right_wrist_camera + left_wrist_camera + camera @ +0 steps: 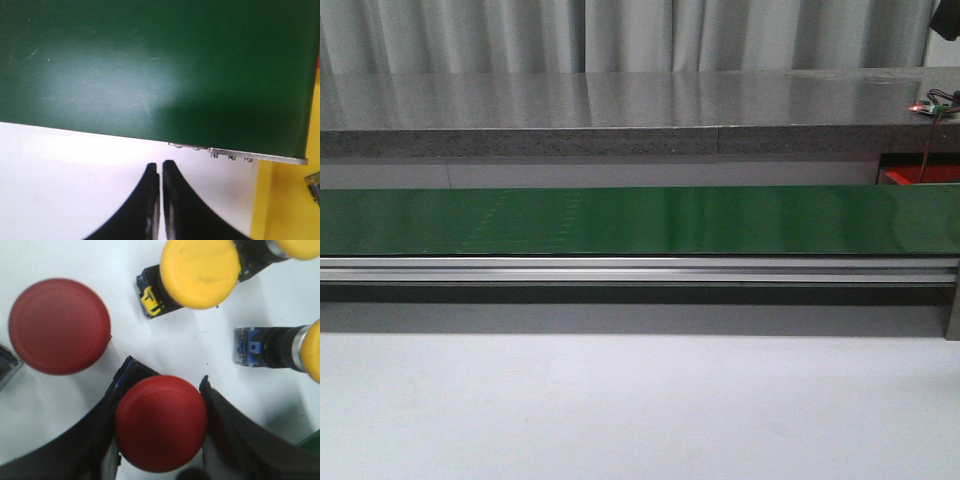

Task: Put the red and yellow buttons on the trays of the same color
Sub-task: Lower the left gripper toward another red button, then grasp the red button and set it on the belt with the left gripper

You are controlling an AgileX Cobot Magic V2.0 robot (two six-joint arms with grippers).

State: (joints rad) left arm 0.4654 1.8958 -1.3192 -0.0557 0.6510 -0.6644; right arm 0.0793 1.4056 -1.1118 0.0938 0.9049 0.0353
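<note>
In the left wrist view, a red button (161,422) with a round domed cap sits between the black fingers of my left gripper (165,377), which is shut on the cap's two sides. A second red button (59,326) stands apart on the white table. Three yellow buttons lie close by: one (200,272) near the middle, one (302,247) cut off at the corner, and one (312,350) on its side with a black and blue body. My right gripper (161,165) is shut on nothing, over the white table beside a yellow tray (290,200). Neither gripper shows in the front view.
A green conveyor belt (640,220) on a metal rail runs across the table, and its end (150,65) lies just beyond my right gripper. A red surface (918,177) shows behind the belt at the far right. A grey-blue part (314,182) pokes in over the yellow tray.
</note>
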